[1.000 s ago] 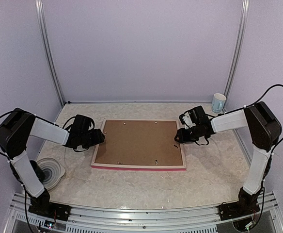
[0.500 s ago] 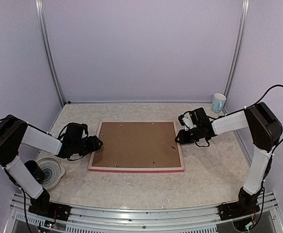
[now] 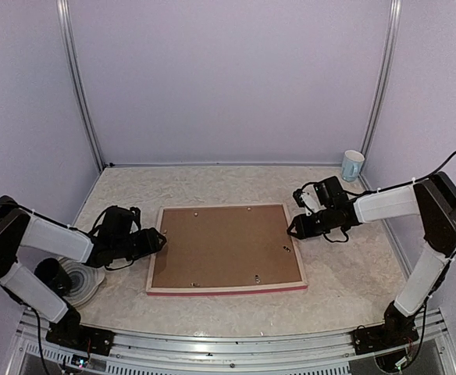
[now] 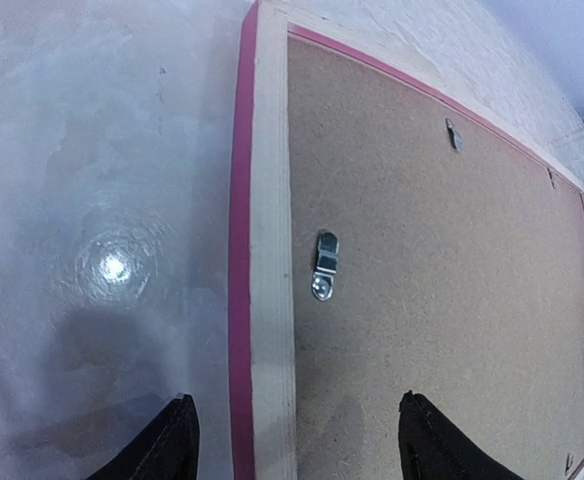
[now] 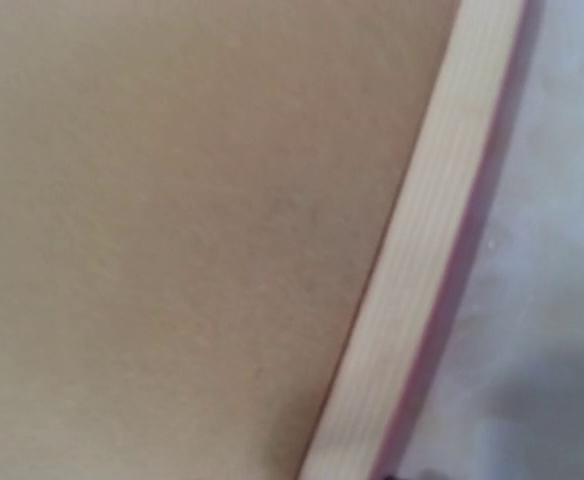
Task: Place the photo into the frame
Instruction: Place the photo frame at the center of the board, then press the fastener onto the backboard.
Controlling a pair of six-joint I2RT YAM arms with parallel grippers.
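Change: frame (image 3: 225,288), back up at centre, has twisted slightly | left gripper (image 3: 161,240) wide, astride its left rail | right gripper (image 3: 292,229): cannot tell how wide | photo unseen, still positioning.

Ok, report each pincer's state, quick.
Left pincer: open, astride the left rail of the frame, gripping nothing.
Right pincer: by the frame's right rail, cannot be told.

Two matching arms — white shells, black joints

The left arm (image 3: 52,237) and right arm (image 3: 384,205) have smooth white links between bulky black joint housings, and stand on black bases (image 3: 382,337) on a ribbed silver rail (image 3: 212,344). Thin black cables (image 3: 450,162) loop loosely off the shoulders and wrists. The left pincer (image 3: 159,238) and right pincer (image 3: 294,228) are black — the left one's fingers (image 4: 167,450) are dull and tapered.
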